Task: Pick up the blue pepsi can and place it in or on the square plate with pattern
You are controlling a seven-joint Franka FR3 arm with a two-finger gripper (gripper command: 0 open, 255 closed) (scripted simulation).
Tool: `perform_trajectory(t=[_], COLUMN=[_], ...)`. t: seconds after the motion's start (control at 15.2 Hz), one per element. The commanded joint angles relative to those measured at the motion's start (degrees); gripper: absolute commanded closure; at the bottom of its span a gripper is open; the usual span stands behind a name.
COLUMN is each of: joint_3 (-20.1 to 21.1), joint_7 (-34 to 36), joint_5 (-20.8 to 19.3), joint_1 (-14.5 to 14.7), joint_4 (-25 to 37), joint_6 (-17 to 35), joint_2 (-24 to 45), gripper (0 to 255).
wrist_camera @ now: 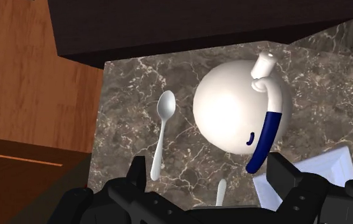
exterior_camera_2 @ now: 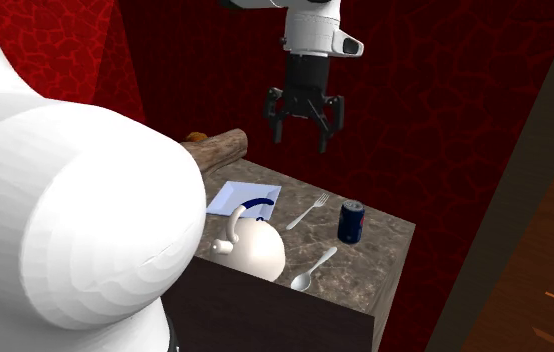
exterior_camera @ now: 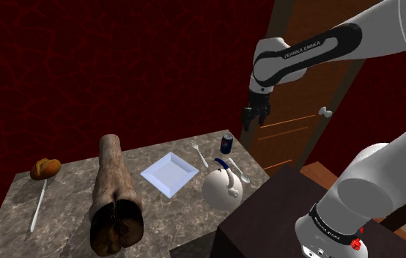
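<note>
The blue can (exterior_camera: 226, 144) stands upright near the table's far corner, beside a fork (exterior_camera: 198, 152); it is also plain in the second exterior view (exterior_camera_2: 351, 221). The square plate (exterior_camera: 169, 174), drawn pale white, lies flat mid-table past the fork (exterior_camera_2: 245, 197), and one of its corners (wrist_camera: 325, 168) shows by a fingertip. My gripper (exterior_camera: 253, 117) hangs well above the table's can end, open, with nothing between its fingers (exterior_camera_2: 299, 138). Through the wrist camera the black fingers (wrist_camera: 137, 177) stand wide apart over the marble top.
A white round teapot (exterior_camera: 222, 187) with a blue handle sits near the plate, a spoon (exterior_camera: 240, 171) beside it. A big brown log (exterior_camera: 115, 194) lies across the table (exterior_camera: 62, 227); a bread roll (exterior_camera: 45, 168) and a white stick (exterior_camera: 39, 207) are at the far end. A wooden door (exterior_camera: 297, 124) stands behind.
</note>
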Motion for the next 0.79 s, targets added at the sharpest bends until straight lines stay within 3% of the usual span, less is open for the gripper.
perform_trajectory(t=[0.0,0.73], joint_3=[-0.87,-2.92], joint_7=[-1.32,-8.76], joint_5=[0.00,4.31], joint_1=[-0.30,-1.95], joint_4=[0.79,11.35], joint_6=[4.41,20.92], joint_2=[4.64,29.54], gripper=[0,0])
